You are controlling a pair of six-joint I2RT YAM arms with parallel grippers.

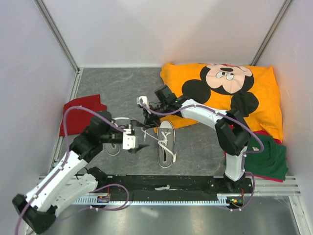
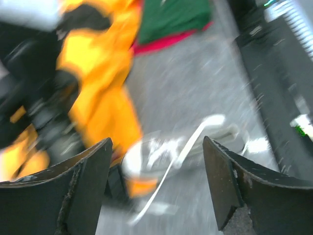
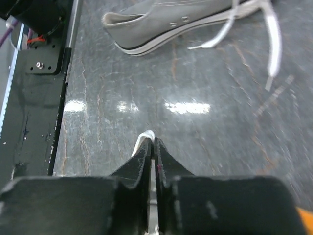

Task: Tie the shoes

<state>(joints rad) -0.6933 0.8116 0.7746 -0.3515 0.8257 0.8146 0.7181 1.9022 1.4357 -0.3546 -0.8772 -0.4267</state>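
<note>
My left wrist view is smearing everything: the shoe at 6 o'clock is showing as a pale blur, its lace as a white streak, and the orange shirt is showing dark patches of its print. The green garment is running off the top edge at 12 o'clock. From above, my left arm is covering most of the other shoe and 1 corner of the red cloth. In my right wrist view, my right gripper is pinching a lace tip, most of it hiding between the fingers, and a grey shoe at 12 o'clock is getting cropped by the top edge.
</note>
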